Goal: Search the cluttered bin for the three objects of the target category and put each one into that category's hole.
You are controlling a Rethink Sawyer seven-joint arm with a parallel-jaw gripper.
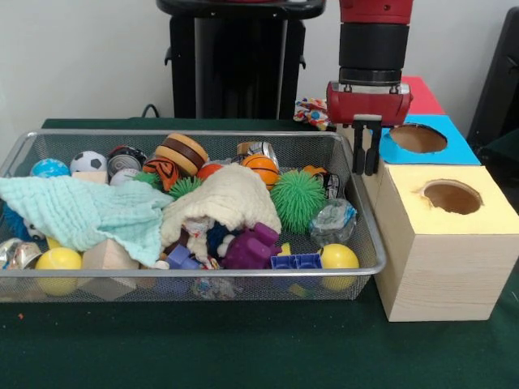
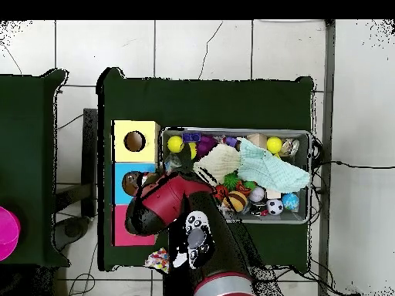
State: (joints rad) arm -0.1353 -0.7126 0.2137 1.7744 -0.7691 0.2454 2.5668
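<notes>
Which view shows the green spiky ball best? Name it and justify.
The front view: the green spiky ball sits unobstructed, its whole bristly outline clear beside the cream cloth. In the overhead view it is hidden beneath the arm.

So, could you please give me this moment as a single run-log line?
gripper: empty, fingers close together, between bin and blue box | yellow box: hole open | cloths cover toys

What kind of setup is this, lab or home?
Likely a robot lab sorting station: a green-covered table on tiled floor, a mesh bin full of toys and cloths, three colored boxes with holes, and the claw hanging beside the bin.
</notes>
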